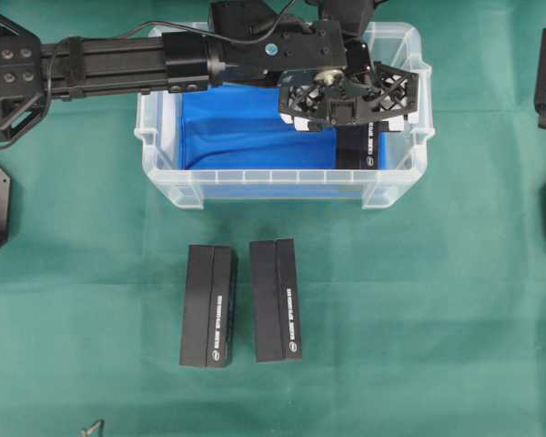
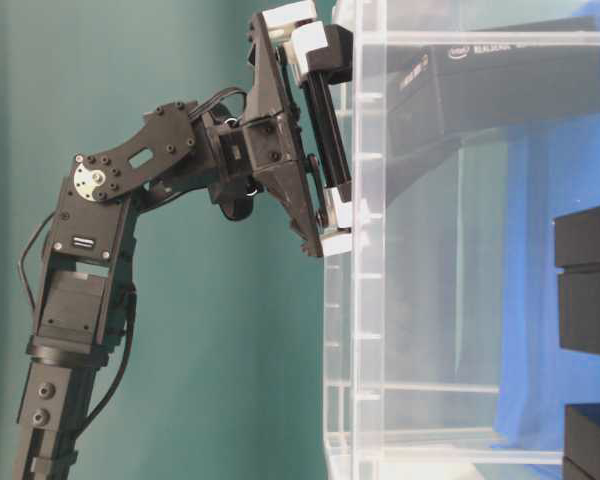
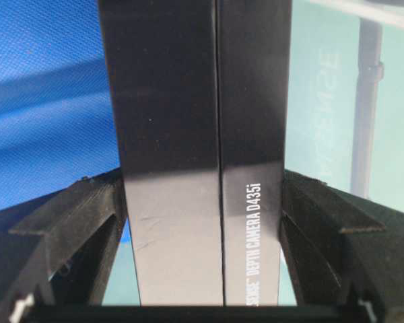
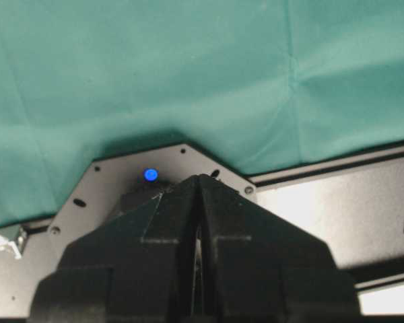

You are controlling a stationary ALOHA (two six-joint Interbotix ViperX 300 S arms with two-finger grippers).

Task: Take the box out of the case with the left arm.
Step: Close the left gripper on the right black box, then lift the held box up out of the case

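1. Long black rectangular cardboard box with white lettering [image 3: 202, 155] sits inside the large clear plastic storage tub [image 1: 255, 187], at the tub's 3 o'clock end in the overhead view, apparently leaning on the wall there, one end raised off the bright blue cloth lining [image 1: 237, 127].
2. Left arm's black lattice gripper with white pads [image 1: 348, 94] reaches into the tub from 9 o'clock; jaws straddle the box, one each side, hard against or nearly on it. Firm clamp: cannot tell.
3. Likely straddling the narrow sides for a straight lift out.
4. Right gripper [image 4: 198, 222]: jaws together, nothing between, parked over the green desk cloth [image 4: 155, 67].
5. Count: three black boxes, one in the tub, two [image 1: 208, 305] [image 1: 276, 299] side by side on the desk at 6 o'clock of the tub. One tub.
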